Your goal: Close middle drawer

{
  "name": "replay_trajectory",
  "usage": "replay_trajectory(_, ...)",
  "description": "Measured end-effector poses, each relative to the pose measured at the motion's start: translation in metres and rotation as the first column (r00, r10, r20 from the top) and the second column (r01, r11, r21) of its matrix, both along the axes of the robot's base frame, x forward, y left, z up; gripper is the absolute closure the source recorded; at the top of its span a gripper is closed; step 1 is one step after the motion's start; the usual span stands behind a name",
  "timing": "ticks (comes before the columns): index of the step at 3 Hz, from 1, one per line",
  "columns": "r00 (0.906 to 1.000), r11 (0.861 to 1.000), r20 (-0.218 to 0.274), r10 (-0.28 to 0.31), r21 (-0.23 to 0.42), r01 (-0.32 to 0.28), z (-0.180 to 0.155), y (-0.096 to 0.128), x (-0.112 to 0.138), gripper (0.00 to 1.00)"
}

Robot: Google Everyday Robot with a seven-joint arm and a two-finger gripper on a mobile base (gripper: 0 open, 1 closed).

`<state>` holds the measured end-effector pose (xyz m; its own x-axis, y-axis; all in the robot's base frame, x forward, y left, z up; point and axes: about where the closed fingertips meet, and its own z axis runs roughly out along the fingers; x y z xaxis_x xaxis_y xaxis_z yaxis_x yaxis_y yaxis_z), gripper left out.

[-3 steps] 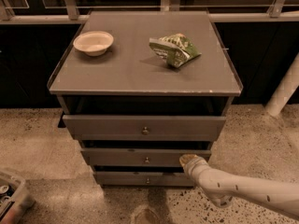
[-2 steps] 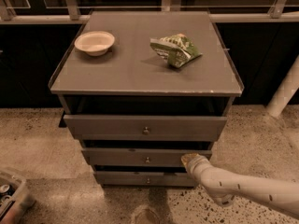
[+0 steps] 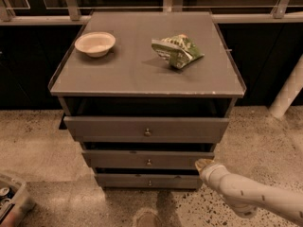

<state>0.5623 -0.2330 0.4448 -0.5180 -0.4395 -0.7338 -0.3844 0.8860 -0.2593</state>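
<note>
The dark grey cabinet (image 3: 147,65) has three drawers, all pulled out a little. The middle drawer (image 3: 123,159) has a flat front with a small round knob (image 3: 149,162) at centre and stands slightly open, with a dark gap above it. My gripper (image 3: 204,164) is at the end of the white arm coming in from the lower right. Its tip sits at the right end of the middle drawer's front, touching or nearly touching it. The top drawer (image 3: 147,129) sticks out the farthest and the bottom drawer (image 3: 149,181) the least.
A beige bowl (image 3: 95,43) and a green snack bag (image 3: 176,50) lie on the cabinet top. A bin with cans (image 3: 9,200) stands on the speckled floor at the lower left. A white post (image 3: 289,89) rises at the right. A railing runs behind.
The view has not shifted, so the cabinet sits in the same place. The gripper stays at the right end of the middle drawer's front; the drawer looks about as open as before.
</note>
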Motion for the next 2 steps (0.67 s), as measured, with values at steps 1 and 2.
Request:
replay_trajectory(1, 0.9968, 0.999, -0.077, 0.024, 0.046, -0.021, 0.019, -0.021, -0.028, 1.0)
replay_trajectory(2, 0.9898, 0.993, -0.115, 0.085, 0.087, -0.075, 0.014, -0.004, -0.038, 0.81)
